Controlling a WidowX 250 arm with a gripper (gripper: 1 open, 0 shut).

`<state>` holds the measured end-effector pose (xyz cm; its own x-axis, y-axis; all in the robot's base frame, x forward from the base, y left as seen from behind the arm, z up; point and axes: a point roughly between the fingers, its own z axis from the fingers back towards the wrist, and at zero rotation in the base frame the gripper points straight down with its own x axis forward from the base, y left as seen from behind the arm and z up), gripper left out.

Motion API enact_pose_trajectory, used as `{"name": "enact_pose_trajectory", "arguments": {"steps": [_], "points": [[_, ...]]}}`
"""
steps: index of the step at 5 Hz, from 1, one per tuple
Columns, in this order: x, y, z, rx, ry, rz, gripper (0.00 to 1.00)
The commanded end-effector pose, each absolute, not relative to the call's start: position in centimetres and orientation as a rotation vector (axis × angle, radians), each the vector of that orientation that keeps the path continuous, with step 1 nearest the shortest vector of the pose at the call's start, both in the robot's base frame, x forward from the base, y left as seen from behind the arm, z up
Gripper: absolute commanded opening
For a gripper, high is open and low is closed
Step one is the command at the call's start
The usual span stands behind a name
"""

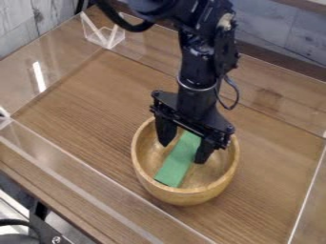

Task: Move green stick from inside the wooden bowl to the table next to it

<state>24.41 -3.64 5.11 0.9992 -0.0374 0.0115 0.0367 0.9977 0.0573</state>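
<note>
Spanning brown wood-grain table (90, 105), clear acrylic walls (38, 57)

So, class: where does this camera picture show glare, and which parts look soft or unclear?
Camera view: pale glare streaks on the clear acrylic wall at left; the whole frame is soft and low in detail; the open gripper reads dark against the green stick, its fingertips hard to separate inside the wooden bowl.

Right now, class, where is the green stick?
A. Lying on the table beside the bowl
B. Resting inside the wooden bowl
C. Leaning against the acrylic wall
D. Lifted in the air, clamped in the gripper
B: the green stick lies inside the wooden bowl, with the open gripper straddling its upper end, not lifting it.
</note>
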Motion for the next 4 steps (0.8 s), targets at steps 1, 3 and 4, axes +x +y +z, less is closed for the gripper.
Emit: {"name": "enact_pose_trajectory", "arguments": {"steps": [1,3,4], "points": [[24.99,-3.72,5.8,0.057,-0.054,-0.028,1.0],[25.01,-3.6,5.88,0.059,-0.067,-0.018,1.0],[25.03,-3.58,5.96,0.059,-0.074,-0.015,1.0]]}}
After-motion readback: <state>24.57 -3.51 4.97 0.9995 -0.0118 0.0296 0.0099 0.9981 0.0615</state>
